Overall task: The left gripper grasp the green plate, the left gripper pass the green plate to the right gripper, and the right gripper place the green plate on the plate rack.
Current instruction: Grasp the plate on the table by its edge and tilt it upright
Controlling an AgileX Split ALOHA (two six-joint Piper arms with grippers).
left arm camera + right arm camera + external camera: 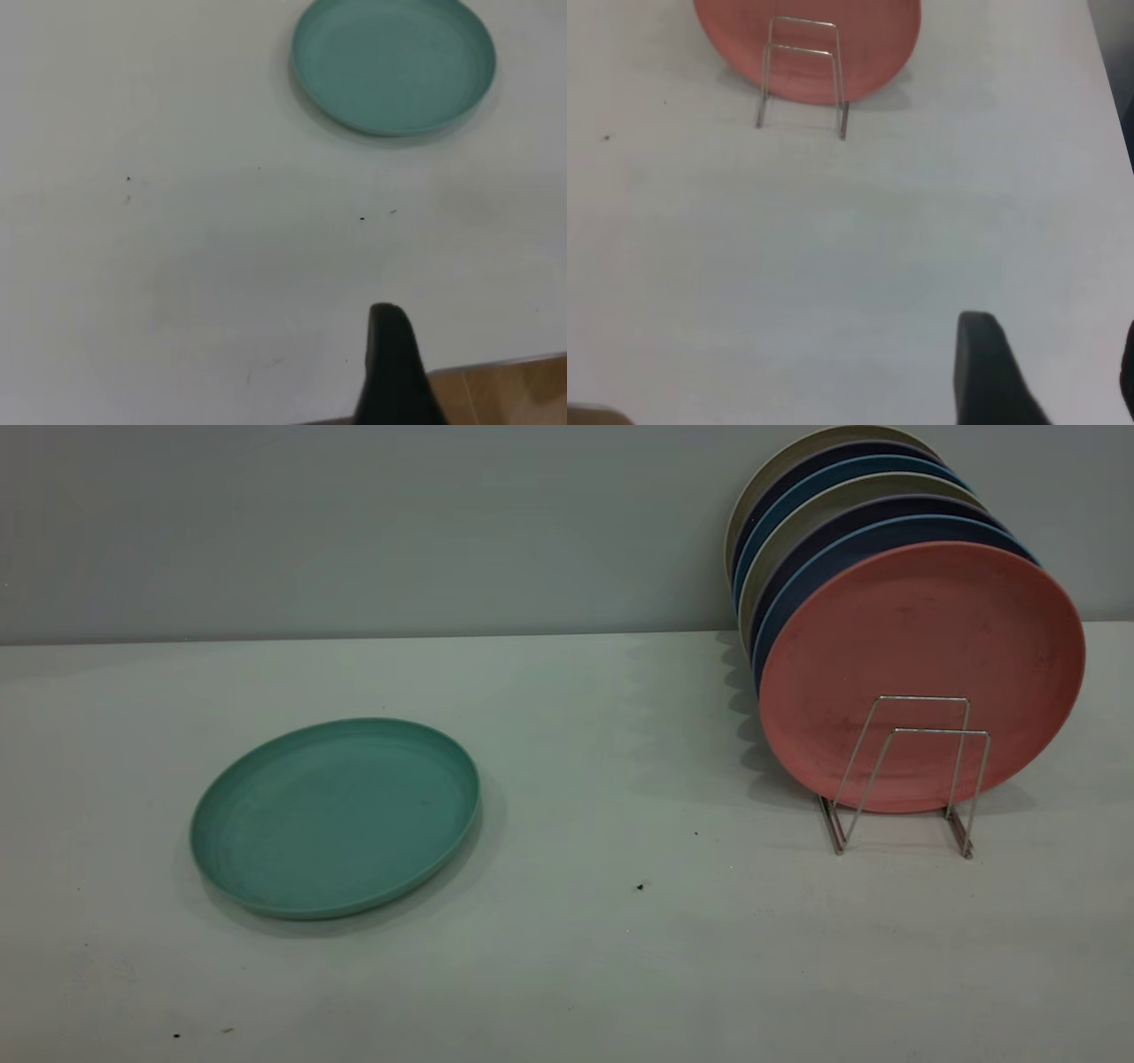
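The green plate lies flat on the white table at the left; it also shows far off in the left wrist view. The plate rack stands at the right, with its two front wire loops free; it shows in the right wrist view too. Neither gripper shows in the exterior view. My left gripper hangs near the table's front edge, far from the plate, with one black finger in sight and a wide gap beside it. My right gripper is open and empty, well short of the rack.
A salmon-pink plate stands upright in the rack, with several dark blue and beige plates behind it. A grey wall runs along the back. The table's front edge and brown floor show in the left wrist view.
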